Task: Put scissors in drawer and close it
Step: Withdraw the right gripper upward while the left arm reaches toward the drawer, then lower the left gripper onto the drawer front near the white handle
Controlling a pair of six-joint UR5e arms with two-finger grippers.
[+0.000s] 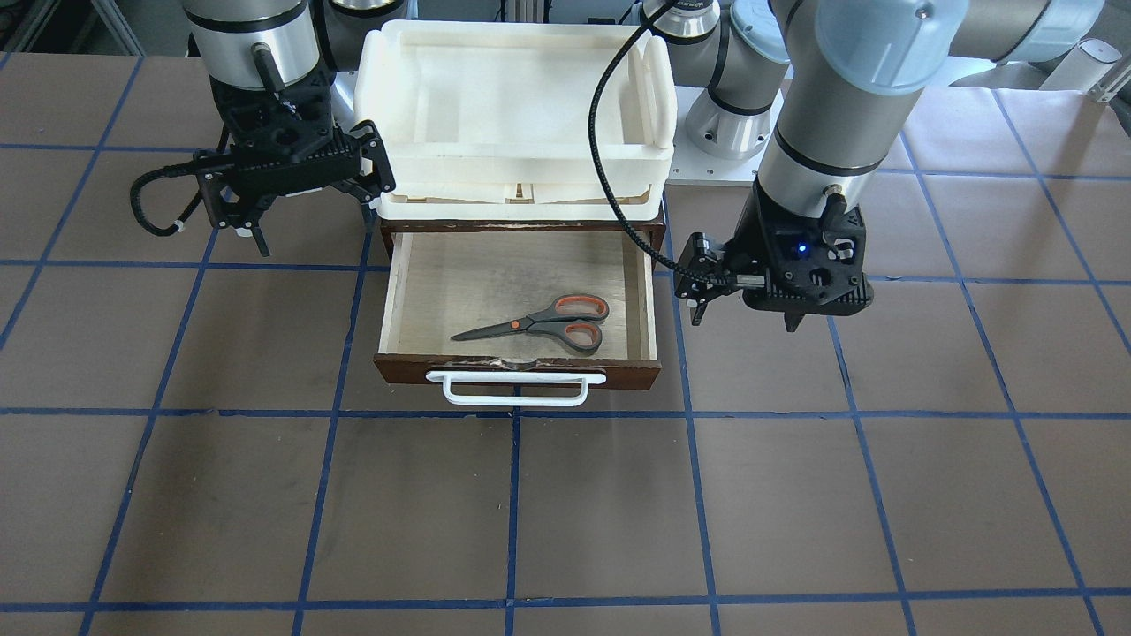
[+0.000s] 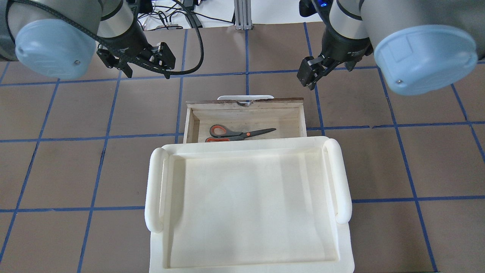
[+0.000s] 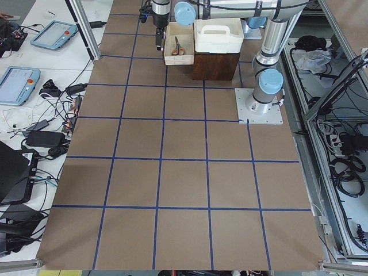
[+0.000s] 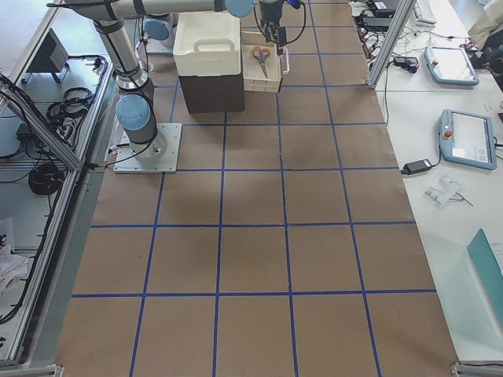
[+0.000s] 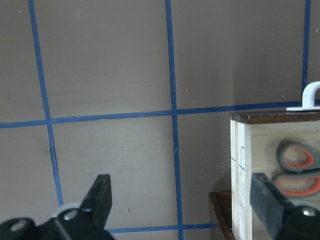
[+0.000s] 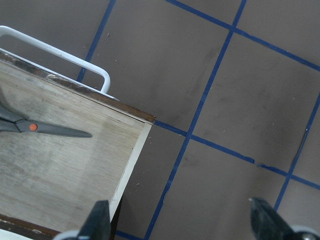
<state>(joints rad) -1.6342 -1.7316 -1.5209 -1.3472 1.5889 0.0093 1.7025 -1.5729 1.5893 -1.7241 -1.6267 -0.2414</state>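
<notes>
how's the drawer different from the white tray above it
The drawer is pale wood with a dark brown front, the tray cream plastic. The drawer holds the scissors; the tray holds nothing visible. The drawer has one front bar handle, the tray a rounded grip at each end. Both are rectangular.

We see the drawer (image 1: 395, 305) pulled out w/ the scissors (image 1: 541, 324) flat inside, blades toward view-left. A cream tray (image 1: 521, 31) sits above it. The left gripper (image 1: 745, 320) hovers beside the drawer and the right gripper (image 1: 316, 231) beside the tray, both w/ jaws apart.
</notes>
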